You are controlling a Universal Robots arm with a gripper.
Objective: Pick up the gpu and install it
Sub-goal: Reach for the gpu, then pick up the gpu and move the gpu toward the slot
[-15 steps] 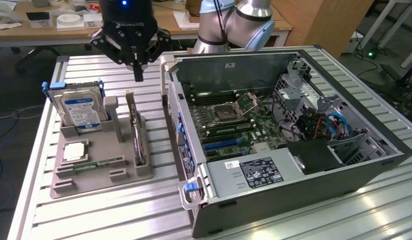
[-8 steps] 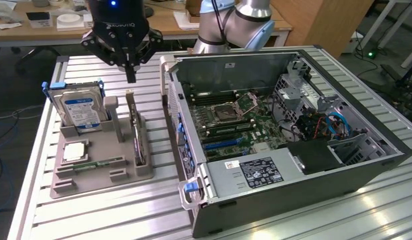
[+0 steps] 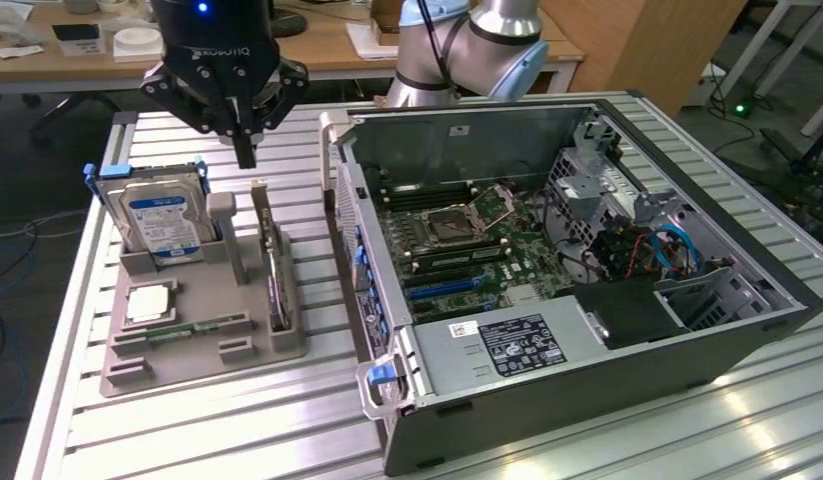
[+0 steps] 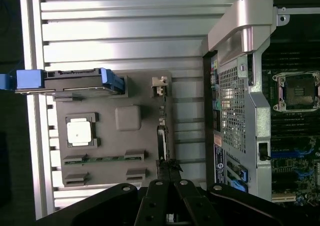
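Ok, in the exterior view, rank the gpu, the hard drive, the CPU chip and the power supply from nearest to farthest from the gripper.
1. gpu, on edge in the holder, just below the gripper.
2. hard drive, upright, at the exterior view's left.
3. CPU chip, flat on the holder.
4. power supply, inside the case.

**Light from above, glare on the metal table**

The scene is moderately bright, lit from above. In the wrist view the table [image 4: 125, 46] shines almost white just ahead of the gripper [image 4: 167, 168], whose own body looks nearly black. In the exterior view, glare patches lie far from the gripper [image 3: 244, 150], past the computer case [image 3: 585, 400], whose inside is dim.
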